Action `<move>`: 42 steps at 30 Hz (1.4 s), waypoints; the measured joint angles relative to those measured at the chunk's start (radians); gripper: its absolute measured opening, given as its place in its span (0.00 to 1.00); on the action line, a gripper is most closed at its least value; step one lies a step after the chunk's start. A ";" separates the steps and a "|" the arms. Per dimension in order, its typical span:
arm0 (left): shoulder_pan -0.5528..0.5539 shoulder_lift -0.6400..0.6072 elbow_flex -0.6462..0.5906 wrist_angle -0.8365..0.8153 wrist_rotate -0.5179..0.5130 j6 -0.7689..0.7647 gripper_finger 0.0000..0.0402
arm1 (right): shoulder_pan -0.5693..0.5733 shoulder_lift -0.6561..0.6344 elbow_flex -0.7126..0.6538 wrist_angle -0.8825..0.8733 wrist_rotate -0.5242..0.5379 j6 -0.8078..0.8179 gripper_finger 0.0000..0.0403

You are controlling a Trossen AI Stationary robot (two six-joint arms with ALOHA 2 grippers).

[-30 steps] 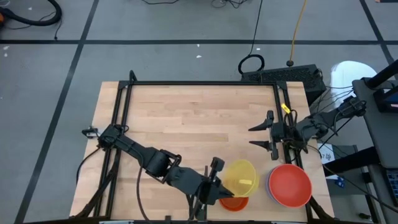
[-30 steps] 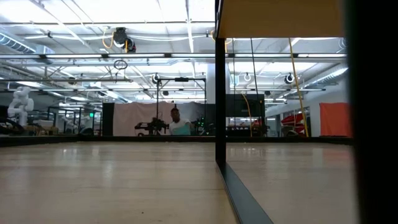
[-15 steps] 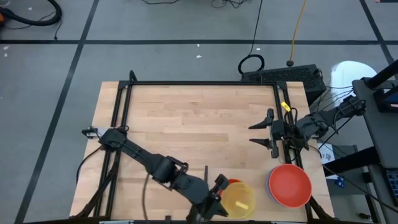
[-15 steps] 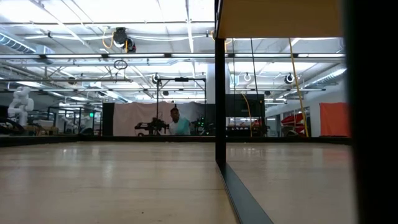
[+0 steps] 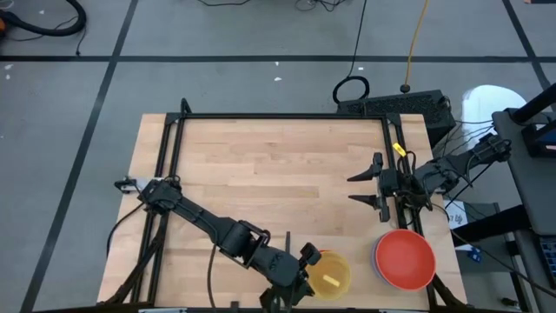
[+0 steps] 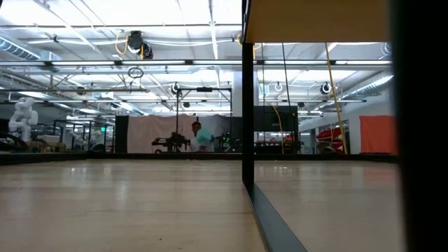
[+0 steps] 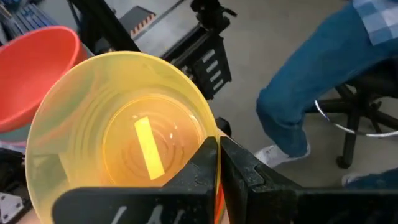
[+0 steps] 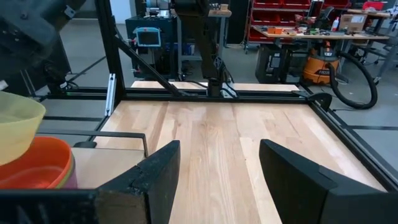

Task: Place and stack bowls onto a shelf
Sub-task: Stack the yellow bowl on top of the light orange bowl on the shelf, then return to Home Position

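Your left gripper is down at the near edge of the pale butcher-block worktop, its two dark fingers pinched tight on the rim of the small translucent yellow plastic bowl. In the left wrist view you see that rim caught between the fingers while the rest of the yellow bowl opens out ahead of them, mouth facing the camera. From above, the bowl sits just to the right of your left gripper. A sliver of orange shows at the bowl's upper edge, too little to tell what it is.

Further right of that gripper, with a small gap from the yellow bowl, you have the larger red round plastic bowl, nested on top of a blue-rimmed bowl at the worktop's near right corner. The left wrist view shows the red bowl just beyond the yellow one.

Your right gripper waits near the worktop's right edge, fingers spread wide with nothing between them, well apart from the red bowl.

Beyond the worktop's near edge, a person's leg in blue trousers shows beside an office chair.
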 joint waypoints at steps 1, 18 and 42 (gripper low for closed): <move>0.000 0.001 0.000 -0.010 -0.001 0.000 0.03 | 0.000 0.000 0.000 0.000 0.000 0.000 0.53; 0.009 0.012 0.000 -0.034 -0.064 0.032 0.19 | 0.000 0.000 0.000 0.000 0.000 0.000 0.53; 0.075 -0.035 0.000 -0.220 -0.276 -0.253 0.02 | 0.000 0.000 0.000 0.000 -0.004 -0.058 0.25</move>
